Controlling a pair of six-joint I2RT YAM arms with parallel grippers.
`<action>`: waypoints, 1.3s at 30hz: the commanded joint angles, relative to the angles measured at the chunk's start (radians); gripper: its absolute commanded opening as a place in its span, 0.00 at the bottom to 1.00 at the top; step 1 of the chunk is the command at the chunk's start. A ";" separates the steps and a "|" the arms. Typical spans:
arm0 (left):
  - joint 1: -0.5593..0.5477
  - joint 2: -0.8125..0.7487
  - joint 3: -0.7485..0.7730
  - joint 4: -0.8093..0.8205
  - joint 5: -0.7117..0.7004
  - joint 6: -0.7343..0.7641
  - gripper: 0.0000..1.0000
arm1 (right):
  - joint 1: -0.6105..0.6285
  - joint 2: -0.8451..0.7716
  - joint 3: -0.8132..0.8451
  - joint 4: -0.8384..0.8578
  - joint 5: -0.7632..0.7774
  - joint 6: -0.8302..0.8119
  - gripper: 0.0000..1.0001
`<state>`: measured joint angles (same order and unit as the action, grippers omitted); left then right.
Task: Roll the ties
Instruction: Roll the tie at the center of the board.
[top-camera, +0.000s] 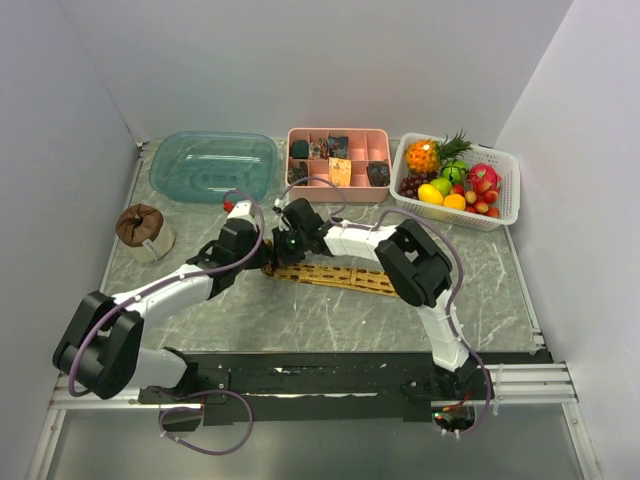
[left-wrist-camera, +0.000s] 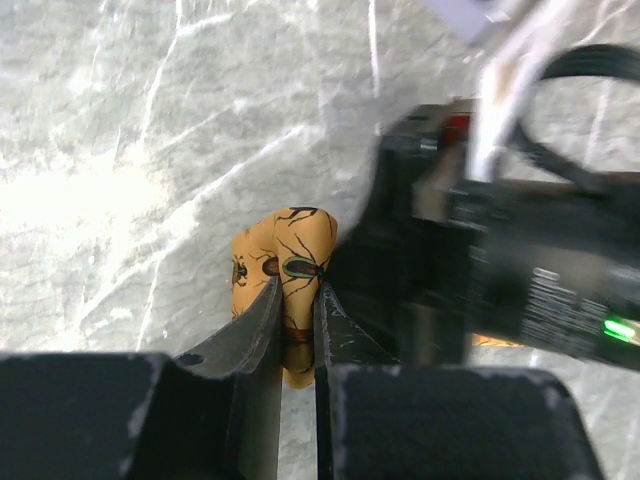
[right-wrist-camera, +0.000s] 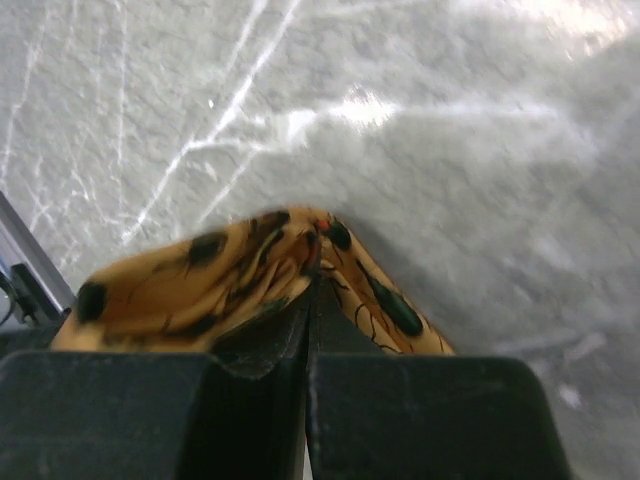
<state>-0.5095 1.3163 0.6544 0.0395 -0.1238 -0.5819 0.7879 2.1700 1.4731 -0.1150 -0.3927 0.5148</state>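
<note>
A golden-yellow tie (top-camera: 340, 278) with a dark pattern lies across the middle of the marble table, stretching to the right. Both grippers meet at its left end. In the left wrist view my left gripper (left-wrist-camera: 297, 287) is shut on a folded-over hump of the tie (left-wrist-camera: 290, 235), the cloth pinched between its fingers. The dark body of the right gripper (left-wrist-camera: 480, 260) sits right beside it. In the right wrist view my right gripper (right-wrist-camera: 312, 272) is shut on a raised fold of the tie (right-wrist-camera: 190, 280). From above, the left gripper (top-camera: 257, 262) and right gripper (top-camera: 284, 244) nearly touch.
At the back stand a clear blue-green tub (top-camera: 215, 165), a pink divided tray (top-camera: 338, 185) holding small fabric bundles, and a white basket (top-camera: 505, 205) of toy fruit. A brown rolled bundle in a white cup (top-camera: 143, 230) sits at the left.
</note>
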 joint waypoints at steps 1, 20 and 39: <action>-0.029 0.029 0.039 -0.036 -0.097 0.013 0.01 | -0.001 -0.119 -0.045 -0.012 0.038 -0.024 0.00; -0.132 0.066 0.142 -0.202 -0.287 0.051 0.01 | -0.019 -0.210 -0.102 -0.018 0.066 -0.035 0.00; -0.316 0.273 0.295 -0.325 -0.510 0.037 0.01 | -0.065 -0.265 -0.194 -0.006 0.077 -0.033 0.00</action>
<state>-0.7952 1.5627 0.9043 -0.2569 -0.5674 -0.5362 0.7292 1.9747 1.2980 -0.1440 -0.3248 0.4889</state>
